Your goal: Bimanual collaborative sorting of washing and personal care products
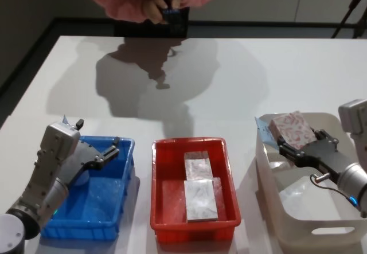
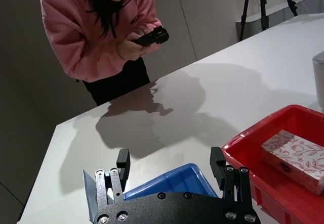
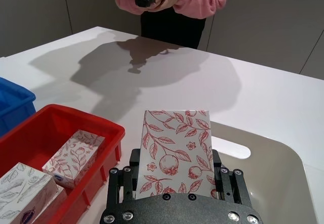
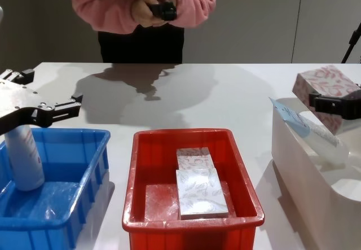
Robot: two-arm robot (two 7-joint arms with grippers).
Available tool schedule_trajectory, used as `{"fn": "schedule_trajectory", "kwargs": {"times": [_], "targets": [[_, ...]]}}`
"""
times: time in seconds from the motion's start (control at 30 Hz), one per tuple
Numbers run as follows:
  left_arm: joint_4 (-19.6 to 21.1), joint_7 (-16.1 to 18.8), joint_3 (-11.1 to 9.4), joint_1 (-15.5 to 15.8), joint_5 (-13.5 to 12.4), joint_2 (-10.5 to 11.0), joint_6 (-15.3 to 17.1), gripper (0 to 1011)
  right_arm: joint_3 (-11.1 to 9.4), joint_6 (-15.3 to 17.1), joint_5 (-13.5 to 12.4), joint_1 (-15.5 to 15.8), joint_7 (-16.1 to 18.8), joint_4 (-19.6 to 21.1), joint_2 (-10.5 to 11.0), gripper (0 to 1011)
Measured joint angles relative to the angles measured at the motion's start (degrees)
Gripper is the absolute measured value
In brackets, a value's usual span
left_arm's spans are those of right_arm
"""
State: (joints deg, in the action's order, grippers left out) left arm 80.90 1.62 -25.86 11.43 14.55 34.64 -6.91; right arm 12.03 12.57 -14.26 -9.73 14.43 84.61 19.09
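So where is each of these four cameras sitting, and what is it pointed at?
Head: high up, looking down at the blue crate, red crate and white tub; both arms show.
Chest: low, looking across the table; both pincers at the edges.
Left wrist: over the open left pincer.
Right wrist: over the right pincer, shut on the red-leaf box.
All show the red crate.

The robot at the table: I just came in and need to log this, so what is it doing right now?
It is sorting care products. The right gripper is shut on a white box with a red leaf pattern, held above the white handled tub, where a pale blue squeeze tube lies. The left gripper hangs open over the blue plastic crate, which holds a white bottle. The red plastic crate holds patterned boxes.
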Motion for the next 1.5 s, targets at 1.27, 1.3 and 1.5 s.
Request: {"fn": "schedule_trajectory", "kwargs": {"times": [1.27,1.3,1.5], "targets": [[0.00,0.00,0.00,0.00,0.00,0.00,0.00,1002,-3.12,6.40,-0.68,-0.42,-1.71,-4.78,-2.95,788],[0.00,0.00,0.00,0.00,0.00,0.00,0.00,1002,-3.13,6.46,-0.75,-0.48,-1.73,-4.82,-3.03,788],[0.00,0.00,0.00,0.00,0.00,0.00,0.00,1002,-3.11,6.43,-0.96,-0.88,-1.90,-5.09,-3.43,788]]}}
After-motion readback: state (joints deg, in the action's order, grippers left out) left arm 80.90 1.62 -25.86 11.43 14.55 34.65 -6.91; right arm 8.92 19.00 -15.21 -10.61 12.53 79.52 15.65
